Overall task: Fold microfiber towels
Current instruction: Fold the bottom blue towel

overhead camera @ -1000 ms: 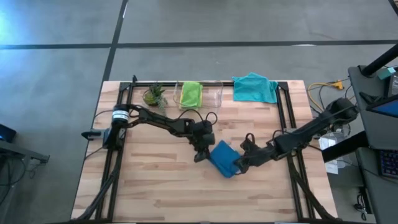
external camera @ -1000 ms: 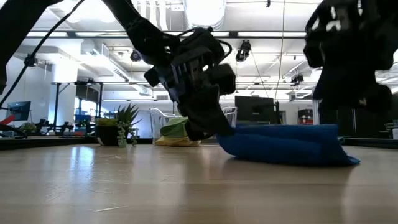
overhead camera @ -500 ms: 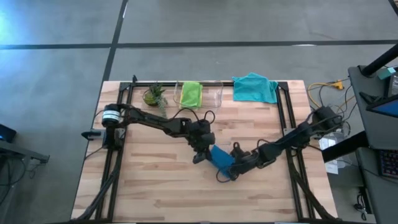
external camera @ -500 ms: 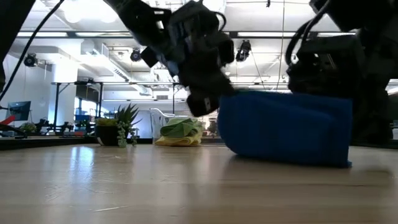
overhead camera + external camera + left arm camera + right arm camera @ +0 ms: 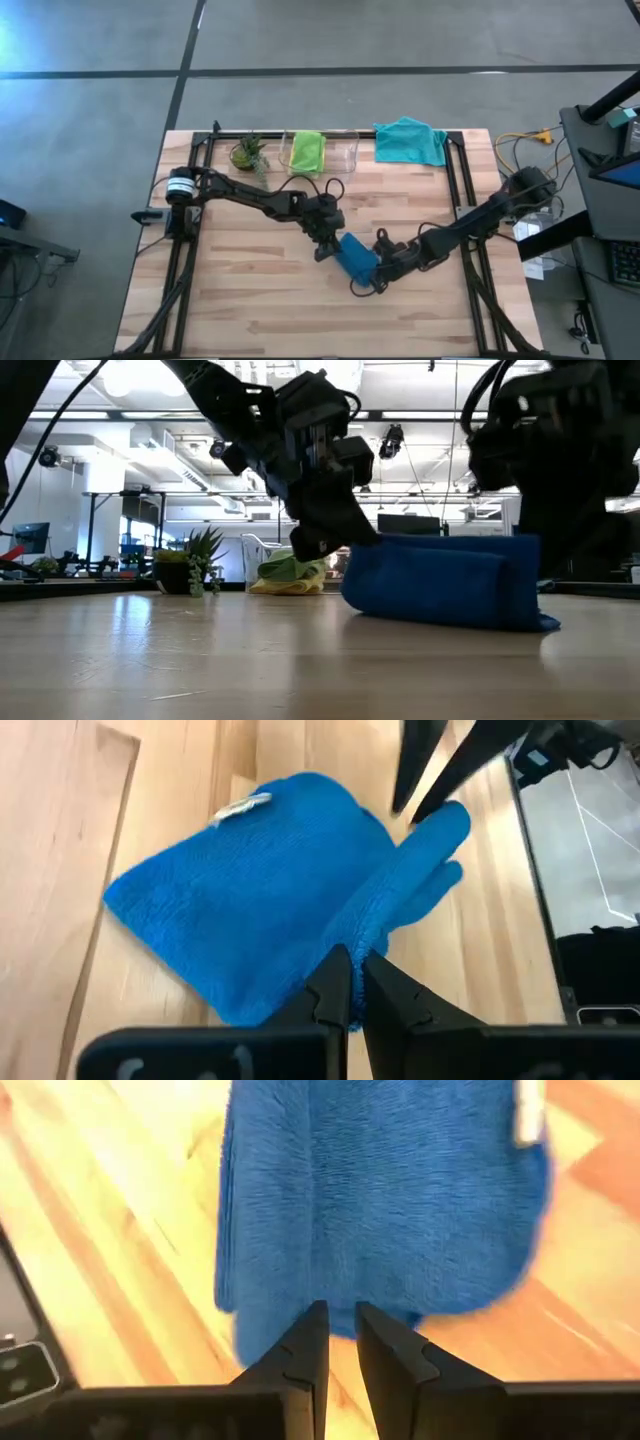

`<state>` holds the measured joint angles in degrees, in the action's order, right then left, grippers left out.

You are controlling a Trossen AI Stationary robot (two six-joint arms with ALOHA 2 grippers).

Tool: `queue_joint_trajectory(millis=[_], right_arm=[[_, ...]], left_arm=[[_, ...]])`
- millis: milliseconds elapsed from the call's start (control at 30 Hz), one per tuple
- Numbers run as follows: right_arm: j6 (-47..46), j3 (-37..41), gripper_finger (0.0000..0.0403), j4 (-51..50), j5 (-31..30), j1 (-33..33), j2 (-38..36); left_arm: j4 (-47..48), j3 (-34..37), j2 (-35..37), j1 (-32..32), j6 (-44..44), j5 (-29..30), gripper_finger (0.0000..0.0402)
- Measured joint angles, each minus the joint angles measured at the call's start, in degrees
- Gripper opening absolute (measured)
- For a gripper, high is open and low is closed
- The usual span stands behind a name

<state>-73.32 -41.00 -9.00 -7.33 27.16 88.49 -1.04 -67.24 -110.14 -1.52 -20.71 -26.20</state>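
A dark blue microfiber towel (image 5: 356, 257) lies bunched and folded over itself in the middle of the table, also seen in the low view (image 5: 440, 580). My left gripper (image 5: 326, 247) is shut at its far-left end. My right gripper (image 5: 371, 280) is at the towel's near end, its fingers nearly together on the cloth. A lime green towel (image 5: 306, 152) lies in a clear bin at the far edge. A teal towel (image 5: 410, 140) lies at the far right. My left gripper pinches a raised fold of the blue towel (image 5: 372, 935) between its fingertips, slanting down from the table's far left. The rest of the towel lies on the table. My right gripper has the towel's near edge (image 5: 300, 1315) between its fingertips, slanting down from the table's right. Several layers show there. The cloth's underside rests on the wood.
A small potted plant (image 5: 248, 152) stands at the far left beside the clear bin (image 5: 348, 152). A yellow cloth (image 5: 285, 586) shows under the green one in the low view. Bare wood lies on the near half of the table (image 5: 260, 310).
My right gripper has come down a little and closed on the blue towel's near edge. The towel, flat and long a second ago, now stands as a shorter, taller bundle. My left gripper has risen a little at the towel's far-left end.
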Motion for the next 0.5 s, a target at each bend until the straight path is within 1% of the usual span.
queue_joint_trajectory(millis=[133, 200, 300, 400, 500], right_arm=[[0.22, -0.01, 0.0050, -3.75, -0.41, 0.11, -3.38], [0.13, 0.14, 0.0049, -5.57, -1.03, 0.11, -4.74], [-0.13, 0.03, 0.0049, -7.86, -2.48, 0.11, -6.60], [-0.40, 0.05, 0.0050, -9.73, -3.32, 0.11, -7.43], [-0.71, 0.10, 0.0050, -10.78, -3.62, 0.11, -7.66]], left_arm=[[-0.66, 0.30, -1.06, 0.00, -0.12, 0.49, 0.0000], [-3.87, 0.12, -1.66, -0.02, -0.11, 1.00, 0.0000], [-5.69, -0.04, -1.69, -0.48, -1.44, 0.75, 0.0000], [-8.00, -0.17, -1.63, -1.17, -1.63, 0.64, 0.0000], [-7.94, -0.20, -1.62, -1.84, -1.63, 0.63, 0.0000]])
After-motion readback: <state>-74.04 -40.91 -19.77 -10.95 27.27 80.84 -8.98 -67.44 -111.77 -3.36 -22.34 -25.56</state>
